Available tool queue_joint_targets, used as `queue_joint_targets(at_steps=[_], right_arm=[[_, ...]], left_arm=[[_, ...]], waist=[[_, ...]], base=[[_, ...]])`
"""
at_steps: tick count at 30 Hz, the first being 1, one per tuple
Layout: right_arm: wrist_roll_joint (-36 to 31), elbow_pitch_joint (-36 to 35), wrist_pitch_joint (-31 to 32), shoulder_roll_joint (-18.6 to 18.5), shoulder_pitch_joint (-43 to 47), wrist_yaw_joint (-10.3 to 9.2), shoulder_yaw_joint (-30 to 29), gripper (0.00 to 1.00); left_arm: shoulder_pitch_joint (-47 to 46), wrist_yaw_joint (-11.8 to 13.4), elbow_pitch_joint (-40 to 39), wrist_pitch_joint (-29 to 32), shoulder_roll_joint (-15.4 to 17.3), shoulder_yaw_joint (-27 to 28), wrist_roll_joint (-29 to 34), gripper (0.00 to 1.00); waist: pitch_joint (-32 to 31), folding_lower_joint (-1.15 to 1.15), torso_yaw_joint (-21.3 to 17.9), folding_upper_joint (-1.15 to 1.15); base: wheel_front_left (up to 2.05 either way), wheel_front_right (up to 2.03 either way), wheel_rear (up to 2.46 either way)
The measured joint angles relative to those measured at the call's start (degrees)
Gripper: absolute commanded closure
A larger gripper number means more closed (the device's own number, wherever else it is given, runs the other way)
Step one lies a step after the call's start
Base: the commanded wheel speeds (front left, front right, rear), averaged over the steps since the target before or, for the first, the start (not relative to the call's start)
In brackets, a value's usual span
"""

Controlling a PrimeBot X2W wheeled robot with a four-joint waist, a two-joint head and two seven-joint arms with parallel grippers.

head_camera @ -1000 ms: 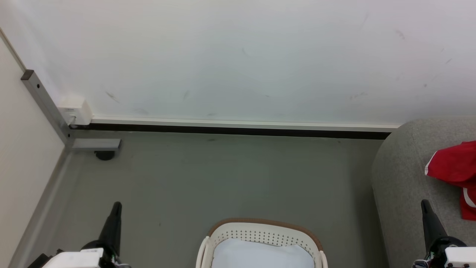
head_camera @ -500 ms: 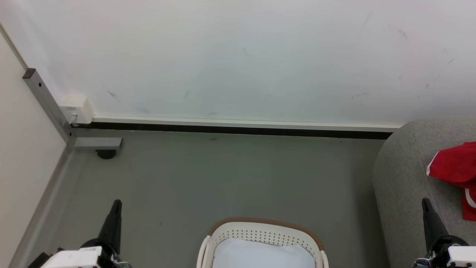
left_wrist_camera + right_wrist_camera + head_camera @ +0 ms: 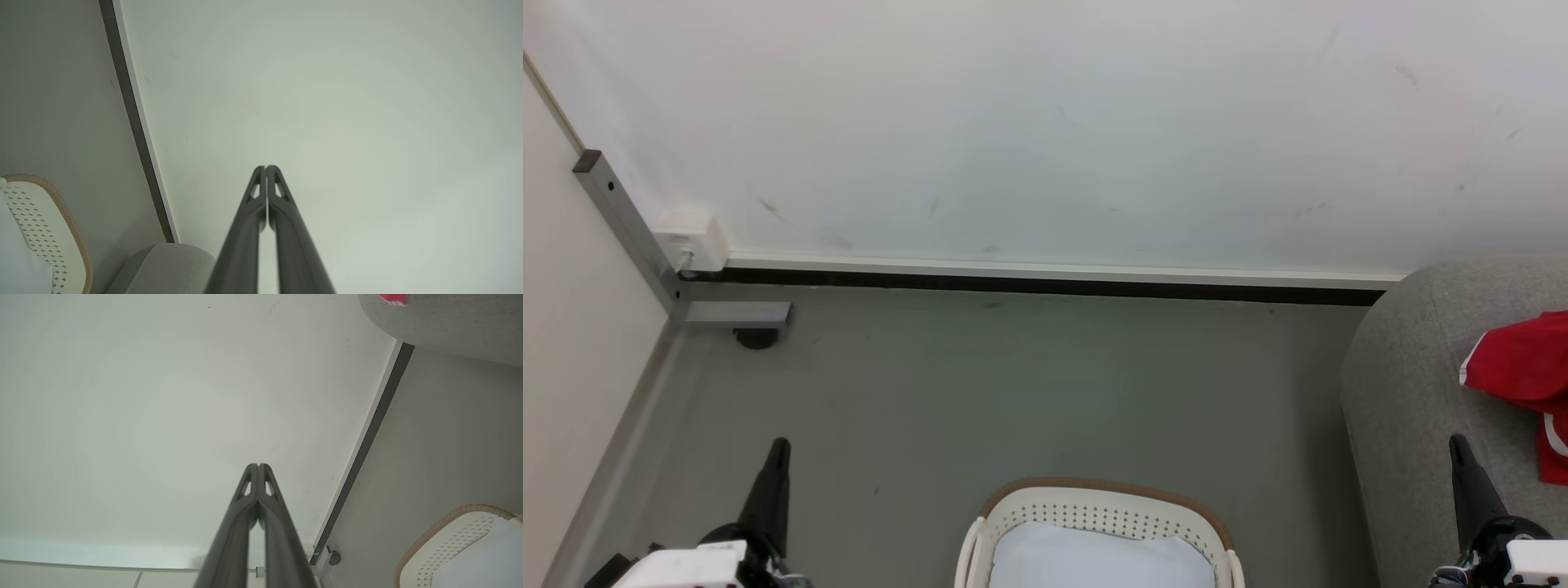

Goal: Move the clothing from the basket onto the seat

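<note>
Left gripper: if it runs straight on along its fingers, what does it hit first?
Probably the white wall. In the wrist view the left gripper points its closed fingers at bare wall, and the way looks free, though depth is unclear.

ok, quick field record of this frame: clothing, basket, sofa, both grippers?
clothing: red with white trim, lying on the sofa, cut off by the head view's right edge
basket: on the floor, bottom centre; its inside looks pale where visible
sofa: grey, right of the basket
left gripper: shut, empty, left of the basket
right gripper: shut, empty, by the sofa's edge
</note>
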Motion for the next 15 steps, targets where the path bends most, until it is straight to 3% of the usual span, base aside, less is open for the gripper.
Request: queue_joint_targets(at_steps=[15], right_arm=[[0.00,0.00,0.00,-0.01,-0.01,0.00,0.00,1.00]], left_arm=[[-0.01,0.00,-0.01,0.00,0.00,-0.03,0.00,1.00]], waist=[[0.00,0.00,0.00,0.00]], base=[[0.00,0.00,0.00]])
